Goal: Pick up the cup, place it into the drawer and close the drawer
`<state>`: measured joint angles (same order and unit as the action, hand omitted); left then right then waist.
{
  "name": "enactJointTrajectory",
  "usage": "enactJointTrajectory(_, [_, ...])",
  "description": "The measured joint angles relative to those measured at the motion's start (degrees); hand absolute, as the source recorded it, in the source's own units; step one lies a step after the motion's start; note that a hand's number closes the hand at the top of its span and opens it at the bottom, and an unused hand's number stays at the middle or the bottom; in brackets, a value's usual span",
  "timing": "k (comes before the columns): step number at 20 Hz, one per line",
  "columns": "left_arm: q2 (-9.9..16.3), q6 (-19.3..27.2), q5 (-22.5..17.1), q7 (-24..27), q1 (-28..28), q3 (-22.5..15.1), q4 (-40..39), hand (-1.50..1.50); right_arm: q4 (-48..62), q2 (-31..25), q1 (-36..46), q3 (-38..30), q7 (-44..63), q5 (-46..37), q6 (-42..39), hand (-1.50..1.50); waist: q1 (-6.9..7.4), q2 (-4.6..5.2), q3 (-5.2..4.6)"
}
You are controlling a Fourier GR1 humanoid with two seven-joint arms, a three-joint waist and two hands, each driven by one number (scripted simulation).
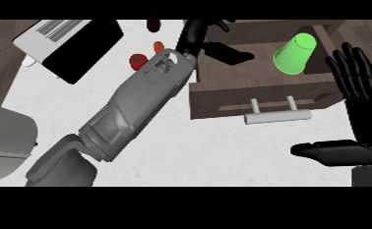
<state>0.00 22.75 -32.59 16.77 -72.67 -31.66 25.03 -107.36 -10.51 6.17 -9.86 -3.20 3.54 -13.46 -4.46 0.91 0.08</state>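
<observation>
The bright green plastic cup [295, 53] already lies inside the open brown wooden drawer [218, 102], tipped toward the right side of the compartment, and no hand is holding it. So the picking and placing look done to me; what is left is shutting the drawer, which is pulled well out over the pale speckled bench [181, 149], its pale cylindrical bar handle [274, 117] facing the robot. The left hand [218, 48], at the end of the long grey forearm [138, 102] that crosses the bench, hangs over the drawer's left part with its dark fingers loosely spread and gripping nothing; it is apart from the cup. The right hand [349, 80] stands at the view's right edge, fingers straight and up, thumb out below, resting just beside the drawer's right end. Behind the forearm I can make out a small red item [138, 60] and, at the far left, a flat black and white appliance [69, 43]; neither matters here. The next move, I would judge, is a push on the drawer front.
</observation>
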Motion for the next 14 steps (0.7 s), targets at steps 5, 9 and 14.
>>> enactJointTrajectory(5, [0.00, 2.79, -0.10, -1.94, 0.20, -5.52, -0.50, -1.50, -0.27, -0.64, 0.71, -0.37, 0.39, 0.79, -0.66, -1.50, -0.69, 0.15, 0.01])
enactJointTrajectory(9, [-0.01, 5.32, -1.67, 0.11, 0.61, -6.81, 0.32, -1.50, -1.01, 0.16, 0.46, 0.29, 0.64, 1.62, -0.89, -1.50, -0.83, 0.23, -0.02])
enactJointTrajectory(14, [0.00, 7.25, -4.29, 3.27, 0.26, -6.42, 3.64, -1.50, -0.65, 0.02, 0.45, -0.32, 1.18, 8.42, -4.80, 1.50, -0.16, -0.01, -0.02])
